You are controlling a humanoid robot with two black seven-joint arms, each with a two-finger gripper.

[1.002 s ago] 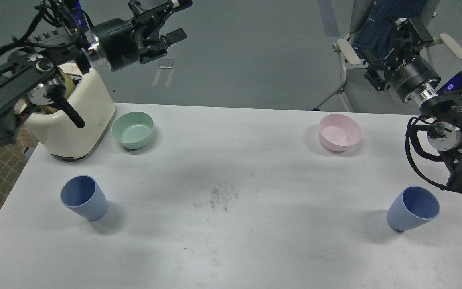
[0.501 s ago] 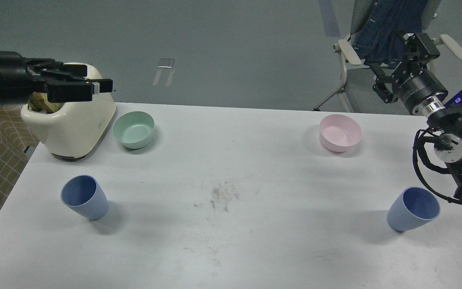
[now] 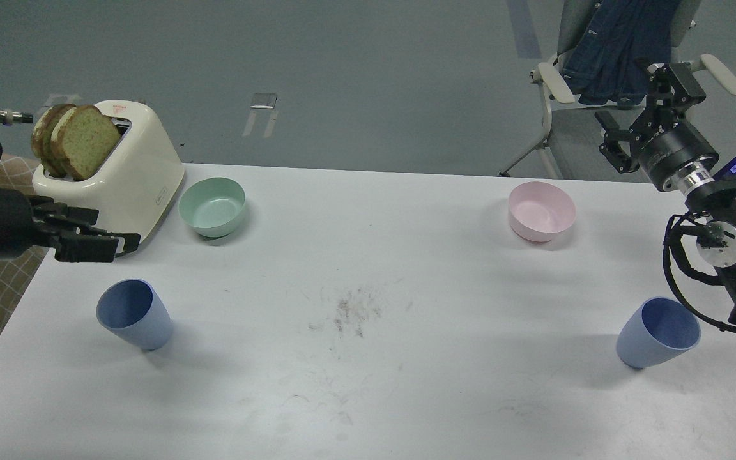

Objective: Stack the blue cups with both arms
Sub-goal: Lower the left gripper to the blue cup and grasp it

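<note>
Two blue cups stand upright and well apart on the white counter (image 3: 368, 396) — the left blue cup (image 3: 133, 314) just below the left gripper (image 3: 109, 244), whose fingers are open and empty. The right blue cup (image 3: 659, 332) sits well below the right gripper (image 3: 652, 96), fingers spread, empty — beyond them, a chair (image 3: 122, 182).
</note>
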